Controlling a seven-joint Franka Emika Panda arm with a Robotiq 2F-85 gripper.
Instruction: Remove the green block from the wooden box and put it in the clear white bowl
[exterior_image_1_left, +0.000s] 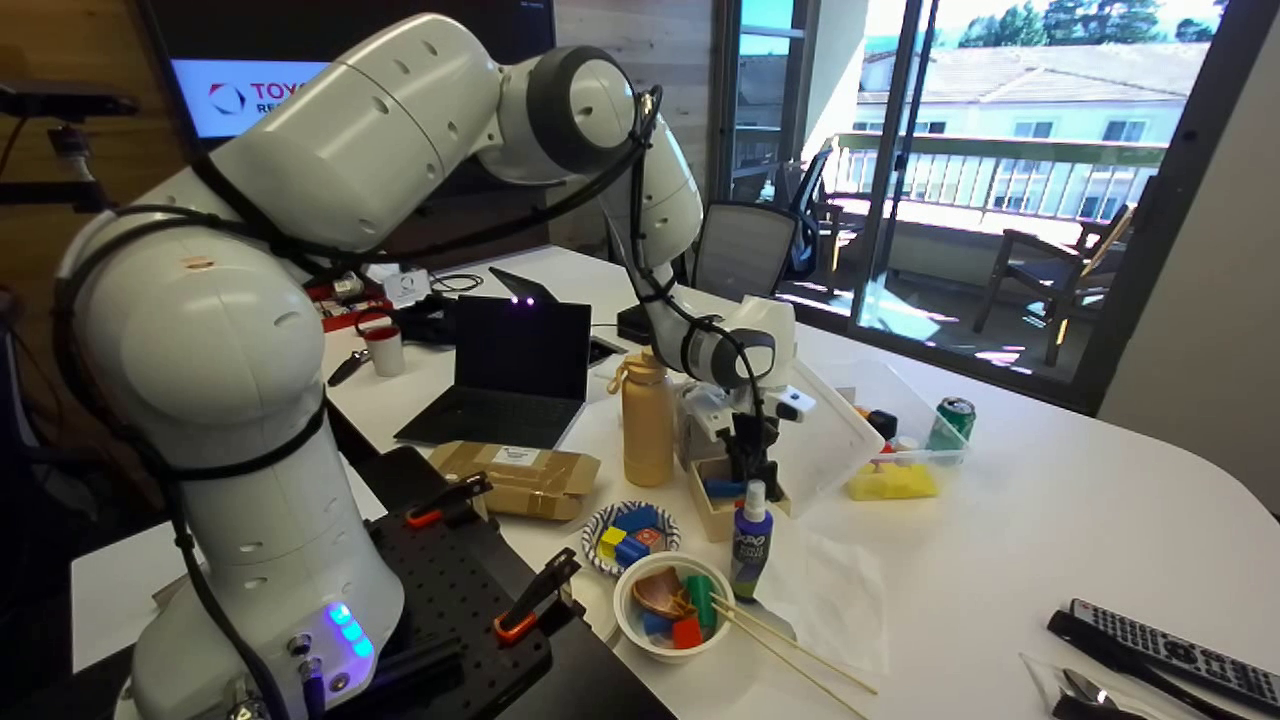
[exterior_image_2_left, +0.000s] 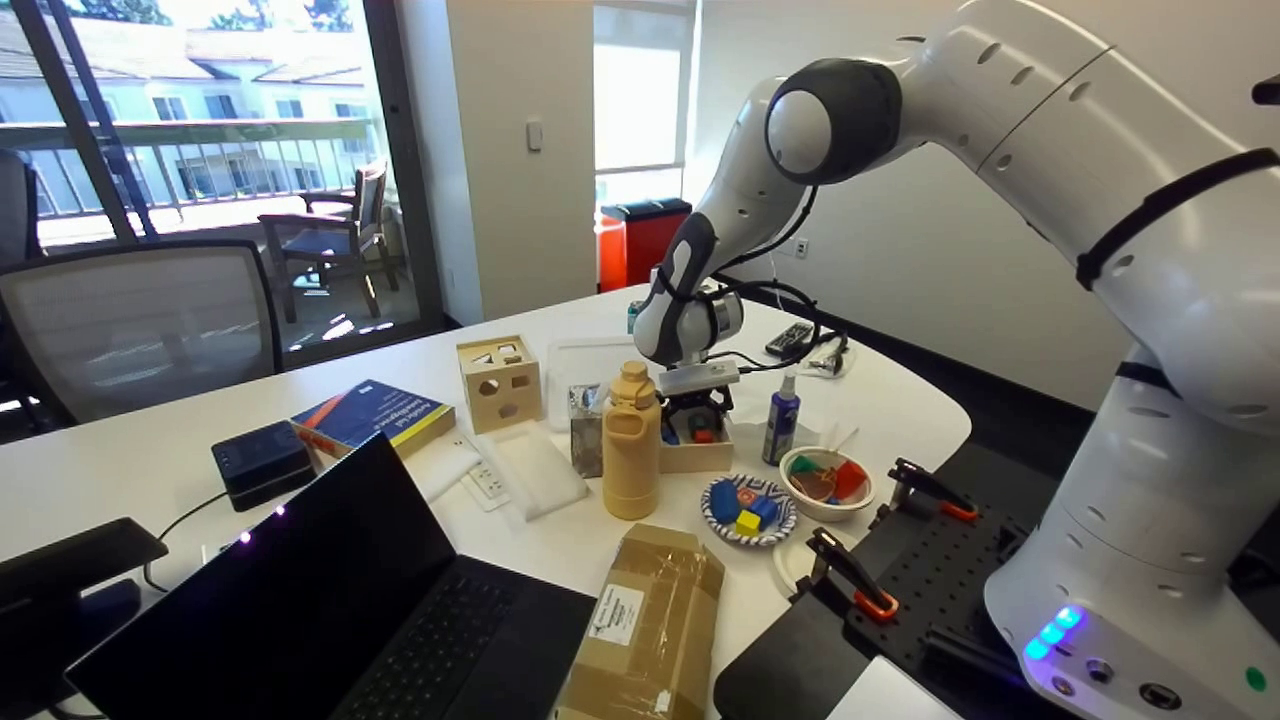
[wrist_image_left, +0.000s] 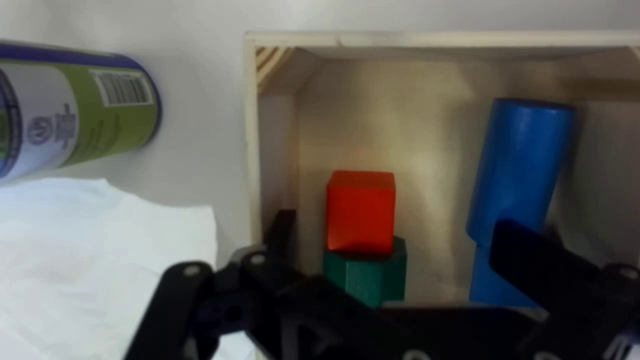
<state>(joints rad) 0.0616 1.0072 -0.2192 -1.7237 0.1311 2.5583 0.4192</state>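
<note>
Spread fingers (wrist_image_left: 537, 270) stand on both sides of the green block (wrist_image_left: 372, 277) in the wooden box (wrist_image_left: 425, 39)

I look through the wrist view, and the fingers are wide apart there. One is at ten o'clock from the green block, close to the inner wall of the wooden box. The other is at three o'clock, in front of the blue cylinder (wrist_image_left: 517, 165); whether it touches the cylinder, I cannot tell.

The green block lies inside the box, toward its seven o'clock side, with a gap to each fingertip. Part of it is hidden by the dark base of the fingers. The red cube (wrist_image_left: 361, 212), at twelve o'clock from it, covers its edge in this view; I am not able to say if the cube rests upon the block.

The spray bottle (wrist_image_left: 82, 107) appears at nine o'clock from the box, with a white sheet (wrist_image_left: 100, 265) at six o'clock from the bottle on the desk (wrist_image_left: 190, 125). In both exterior views this bottle stands upright.

In an exterior view I find the clear white bowl (exterior_image_1_left: 660, 655) at seven o'clock from the box, near to it. It contains a brown piece (exterior_image_1_left: 657, 592), a second green piece (exterior_image_1_left: 701, 603) and a red block (exterior_image_1_left: 687, 632), and two thin sticks (exterior_image_1_left: 795, 646) extend over its rim toward four o'clock. The patterned bowl (exterior_image_1_left: 592, 533) is at eleven o'clock from the white bowl, just beside.
</note>
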